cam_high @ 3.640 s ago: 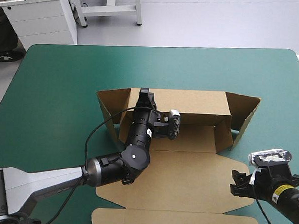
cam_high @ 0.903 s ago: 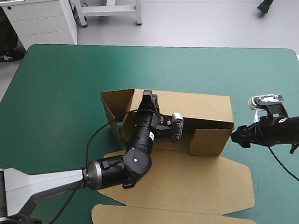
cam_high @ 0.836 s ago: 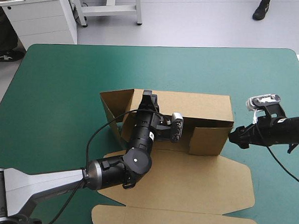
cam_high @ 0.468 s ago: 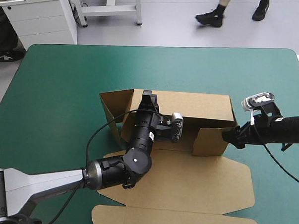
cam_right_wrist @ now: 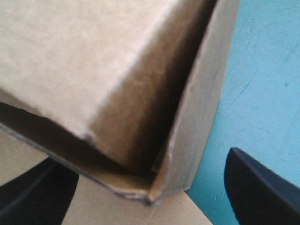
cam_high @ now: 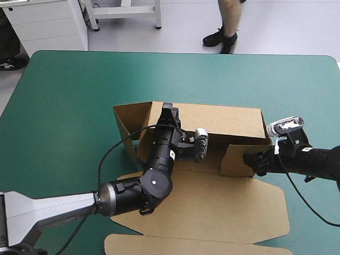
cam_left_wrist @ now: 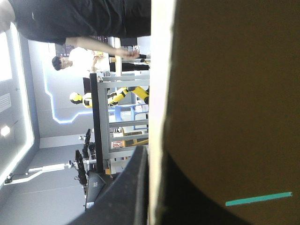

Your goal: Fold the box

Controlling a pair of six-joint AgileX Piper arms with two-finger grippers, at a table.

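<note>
Box [cam_high: 232,122] sits about mid-counter [cam_high: 64,100], part built, with the lid panel [cam_high: 211,211] flat on its near side.

Box's left end: the left side flap [cam_high: 128,117] is up but splayed outward, not tucked.

Left end effector [cam_high: 167,111]: on the top edge of the box's back wall [cam_high: 215,115], left of its middle. In my left wrist view the board's edge runs between the black fingers, so I read it as clenched on the wall, holding it upright.

Box's right end: the right side wall [cam_high: 239,156] is swung inward across the box floor.

Right end effector [cam_high: 248,161]: at that wall's free near end. Fingers are spread, gripping nothing, with the wall's corner between them in my right wrist view. I judge it is pushing rather than holding.

Risks from here:
- With no grip, the right side wall could slip off the fingers and spring back out.
- Too hard a push may skid the box on the teal-green cover or twist it against the left grip, creasing the board.
- If the left grip lets go early, the back wall probably drops.
- The splayed left flap may foul the later tuck.
</note>
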